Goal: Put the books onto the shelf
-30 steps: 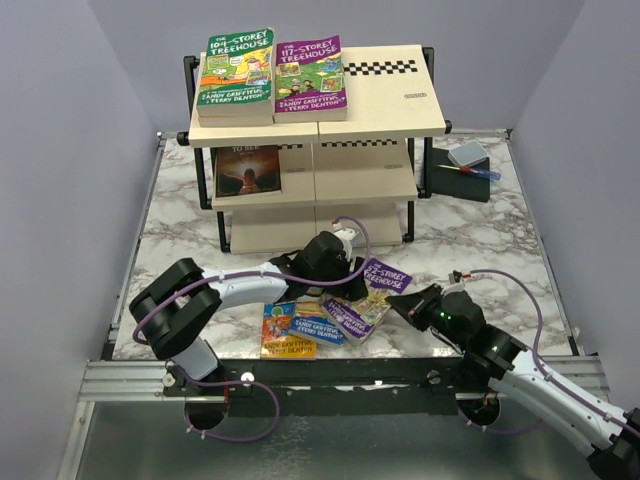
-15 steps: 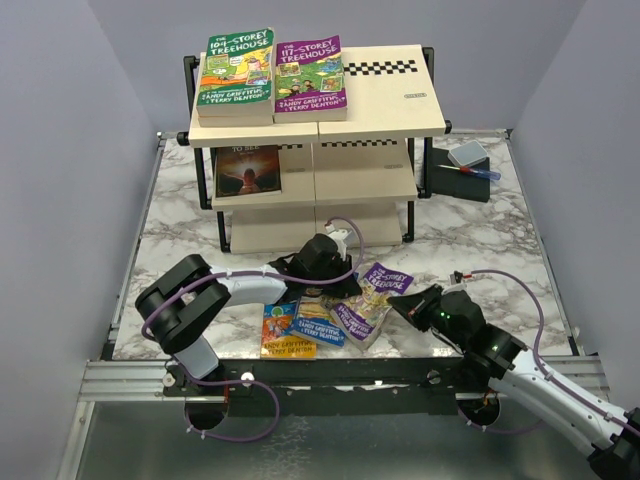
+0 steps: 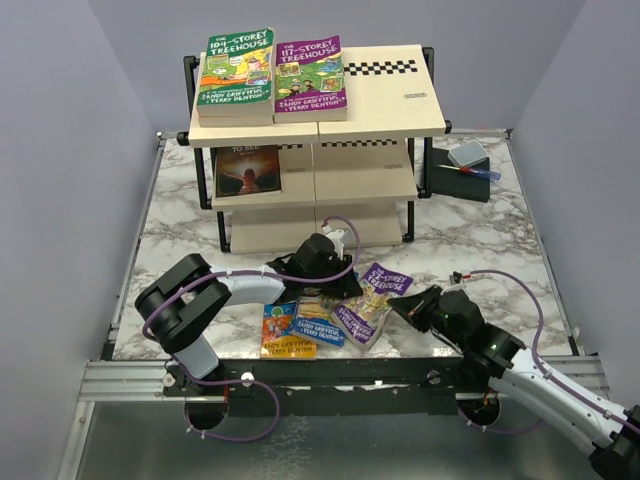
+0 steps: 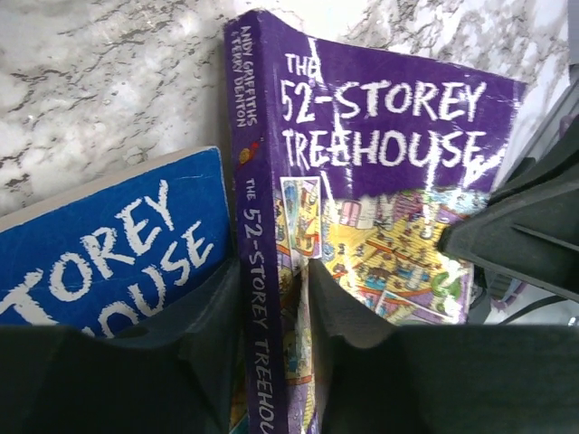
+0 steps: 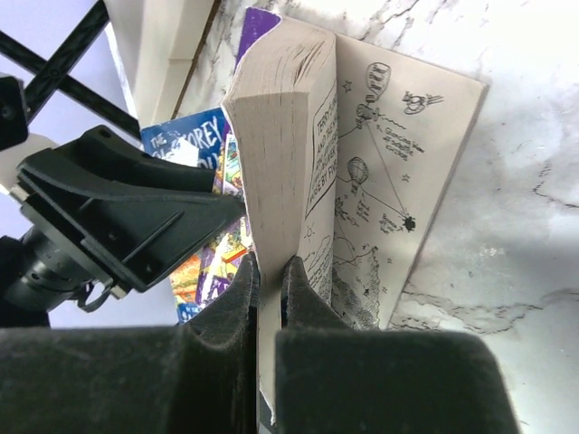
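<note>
The purple "52-Storey Treehouse" book (image 3: pixel 378 292) stands tilted on the table in front of the shelf (image 3: pixel 390 110). My left gripper (image 3: pixel 347 287) (image 4: pixel 274 298) is shut across its spine edge (image 4: pixel 256 271). From the other side, my right gripper (image 3: pixel 408 306) (image 5: pixel 270 280) is shut on its page block (image 5: pixel 280 117), and the back cover (image 5: pixel 407 172) lies flat on the marble. A blue book (image 3: pixel 318 320) (image 4: pixel 118 235) and an orange one (image 3: pixel 283 332) lie beside it. A green book (image 3: pixel 237 68) and a purple book (image 3: pixel 310 75) sit on the top tier, a dark one (image 3: pixel 247 170) on the middle tier.
A small dark box with a grey top (image 3: pixel 462 165) and a pen stands at the back right of the marble table. The shelf's black frame (image 5: pixel 54 68) is close behind the held book. The left gripper's body (image 5: pixel 127 217) nearly touches the pages.
My left gripper's jaws have narrowed around the purple book's spine and the arm has stayed about where it was. The book has shifted a little. My right gripper has kept its grip.
</note>
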You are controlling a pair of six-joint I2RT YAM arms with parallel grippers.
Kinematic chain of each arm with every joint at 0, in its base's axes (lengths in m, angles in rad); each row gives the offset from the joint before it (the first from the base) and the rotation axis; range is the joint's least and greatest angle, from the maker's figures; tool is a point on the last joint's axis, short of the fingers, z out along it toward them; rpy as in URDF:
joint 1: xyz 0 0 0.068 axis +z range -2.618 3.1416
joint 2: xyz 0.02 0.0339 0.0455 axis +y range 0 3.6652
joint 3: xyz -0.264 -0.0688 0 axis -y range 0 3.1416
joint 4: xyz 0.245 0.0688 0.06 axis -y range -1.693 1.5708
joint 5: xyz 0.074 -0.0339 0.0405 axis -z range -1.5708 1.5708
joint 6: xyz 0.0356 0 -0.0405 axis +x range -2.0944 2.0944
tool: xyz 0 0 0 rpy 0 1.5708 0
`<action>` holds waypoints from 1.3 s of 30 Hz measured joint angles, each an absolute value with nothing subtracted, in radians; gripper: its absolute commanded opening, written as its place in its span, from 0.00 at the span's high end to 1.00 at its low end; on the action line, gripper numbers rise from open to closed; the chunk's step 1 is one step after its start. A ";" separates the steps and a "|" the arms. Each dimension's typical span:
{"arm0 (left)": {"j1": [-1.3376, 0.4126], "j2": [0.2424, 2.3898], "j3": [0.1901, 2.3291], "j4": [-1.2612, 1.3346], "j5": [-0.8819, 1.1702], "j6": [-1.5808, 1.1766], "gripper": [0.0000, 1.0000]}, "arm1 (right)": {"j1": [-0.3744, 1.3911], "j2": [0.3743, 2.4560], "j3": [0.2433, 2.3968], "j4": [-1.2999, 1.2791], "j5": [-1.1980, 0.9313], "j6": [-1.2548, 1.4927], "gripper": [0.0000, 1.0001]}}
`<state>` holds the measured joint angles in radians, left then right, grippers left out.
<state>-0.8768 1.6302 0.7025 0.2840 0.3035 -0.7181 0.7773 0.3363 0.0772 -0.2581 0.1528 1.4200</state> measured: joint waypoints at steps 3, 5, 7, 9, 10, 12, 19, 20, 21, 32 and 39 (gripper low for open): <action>-0.877 1.629 0.699 0.297 0.316 -0.725 0.56 | 0.777 0.363 0.077 -0.257 0.152 1.419 1.00; -0.877 1.627 0.696 0.305 0.324 -0.731 0.53 | 0.777 0.387 0.077 -0.256 0.152 1.414 1.00; -0.876 1.625 0.691 0.315 0.332 -0.740 0.52 | 0.777 0.410 0.077 -0.255 0.153 1.411 1.00; -0.876 1.623 0.687 0.320 0.342 -0.749 0.51 | 0.777 0.428 0.077 -0.253 0.153 1.409 1.00; -0.876 1.623 0.684 0.323 0.353 -0.757 0.51 | 0.777 0.435 0.077 -0.252 0.152 1.409 1.00; -0.877 1.623 0.675 0.324 0.381 -0.772 0.51 | 0.777 0.445 0.077 -0.251 0.152 1.408 1.00; -0.905 1.623 0.645 0.317 0.506 -0.834 0.62 | 0.777 0.473 0.075 -0.245 0.138 1.414 1.00; -0.910 1.623 0.641 0.311 0.521 -0.839 0.66 | 0.777 0.475 0.075 -0.244 0.138 1.414 1.00; -0.915 1.623 0.638 0.305 0.535 -0.846 0.70 | 0.777 0.477 0.075 -0.244 0.137 1.415 1.00; -0.907 1.616 0.639 0.295 0.558 -0.891 1.00 | 0.777 0.450 0.075 -0.247 0.133 1.417 1.00; -0.894 1.533 0.640 0.253 0.568 -0.898 1.00 | 0.777 0.387 0.075 -0.249 0.133 1.424 0.65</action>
<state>-0.8940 1.5326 0.6395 0.2535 0.5678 -0.8982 0.7773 0.3866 0.0746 -0.2493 0.1326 1.4242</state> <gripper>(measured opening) 0.270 0.169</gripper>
